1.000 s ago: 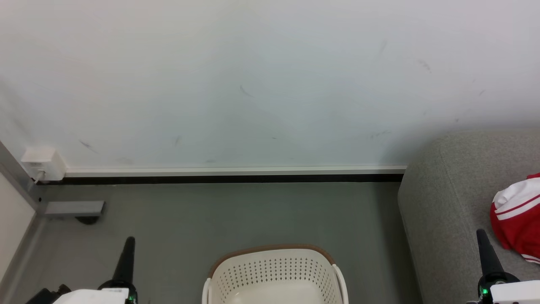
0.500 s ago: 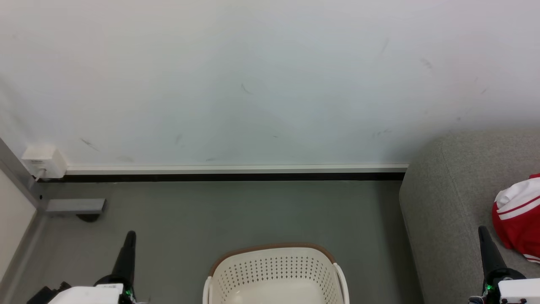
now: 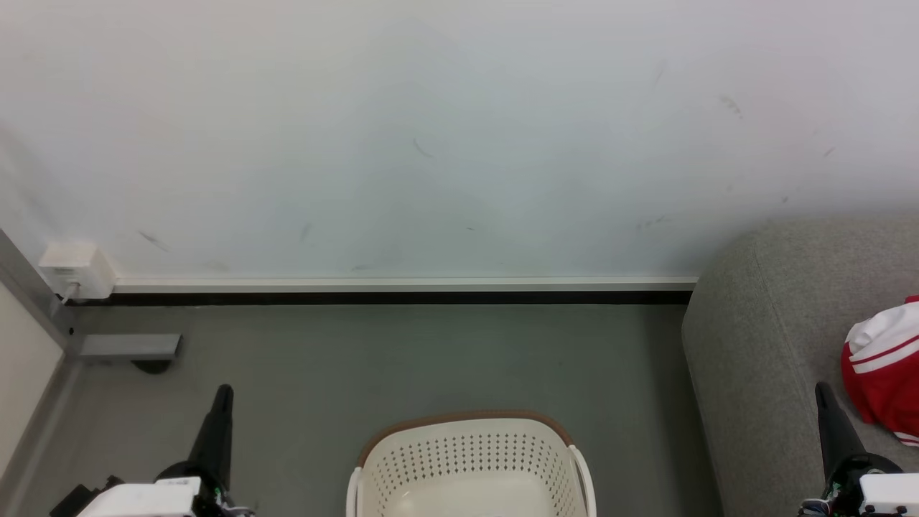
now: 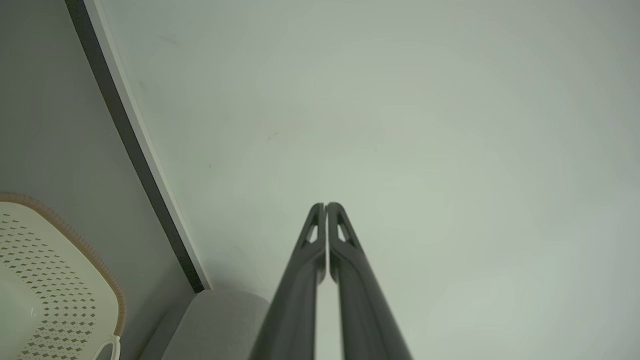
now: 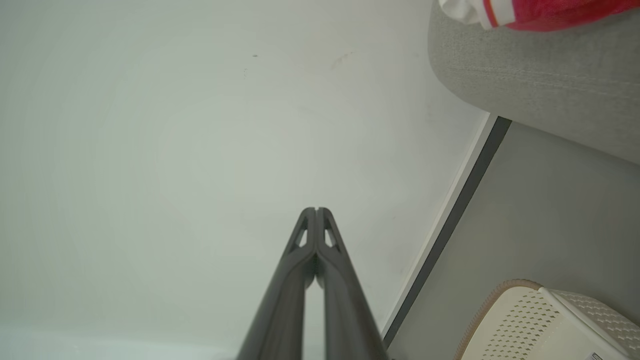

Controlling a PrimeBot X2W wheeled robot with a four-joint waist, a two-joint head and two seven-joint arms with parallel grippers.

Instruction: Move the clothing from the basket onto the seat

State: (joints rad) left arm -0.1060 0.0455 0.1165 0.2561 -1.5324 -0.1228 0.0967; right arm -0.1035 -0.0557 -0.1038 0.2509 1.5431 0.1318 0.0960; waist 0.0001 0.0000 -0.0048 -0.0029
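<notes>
Basket (image 3: 470, 459) sits on floor (image 3: 431, 359) at bottom centre of head view, brown rim toward wall (image 3: 431, 143). Its near half is cut off by the frame edge, so most of its inside can't be checked. Open floor round it: wide strip btwn rim and skirting (image 3: 402, 285), a gap to seat (image 3: 761, 345) on the R, more bare floor on the L. Seat's rounded corner meets wall.

Clothing (image 3: 883, 373), red w/ white stripes, lies on seat at far R, partly cut off by frame. R gripper (image 3: 823, 388) is over seat, near clothing, not touching; fingers pressed together, holding nothing. L gripper (image 3: 224, 391) is over floor L of basket, fingers together too. Both wrists mostly out of frame. Small white box (image 3: 75, 269) low on wall at L; what it is, can't tell.
</notes>
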